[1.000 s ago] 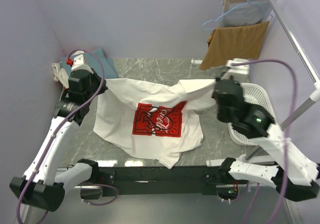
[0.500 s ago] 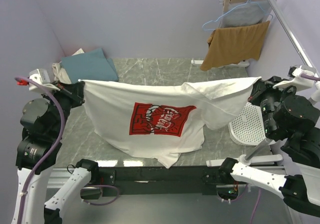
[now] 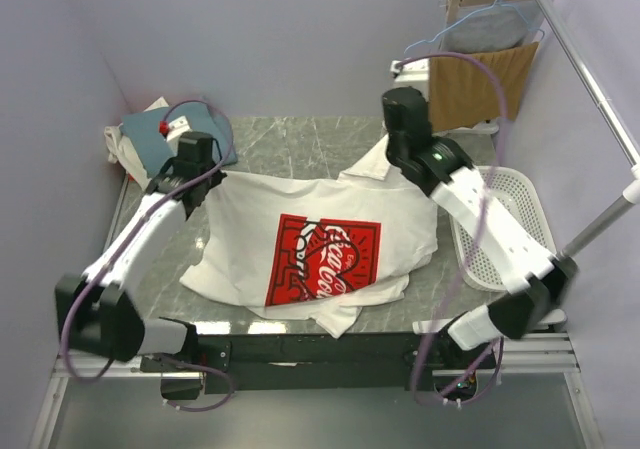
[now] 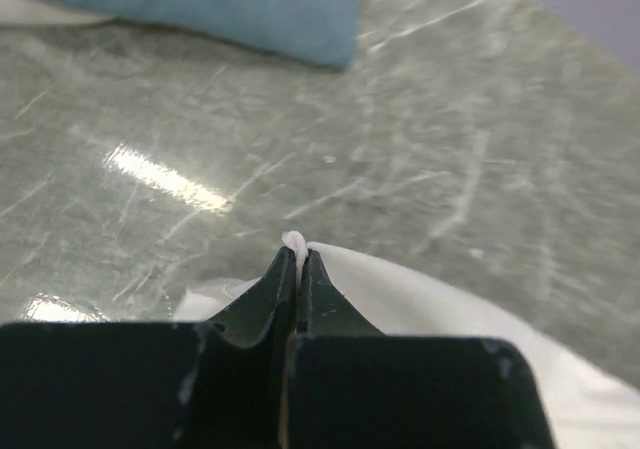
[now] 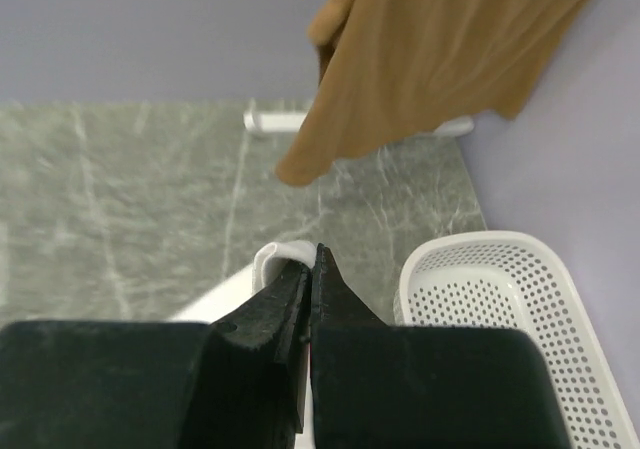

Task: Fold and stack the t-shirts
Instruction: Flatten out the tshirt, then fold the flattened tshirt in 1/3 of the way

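The white t-shirt with a red chest print is held stretched above the marble table, print up. My left gripper is shut on its far left corner; the pinched cloth shows between the fingertips. My right gripper is shut on its far right corner, a white fold at the tips. The teal-blue t-shirt lies folded at the far left corner, also in the left wrist view. An off-white t-shirt peeks out under it.
A white perforated basket sits at the table's right edge, also in the right wrist view. A tan-brown cloth hangs on a rack at the back right. A metal pole runs along the right side.
Both arms swung forward and are still swinging the stretched white shirt above the table. Its far side is still held up in the air, with the print facing up. Both grippers still hold its corners.
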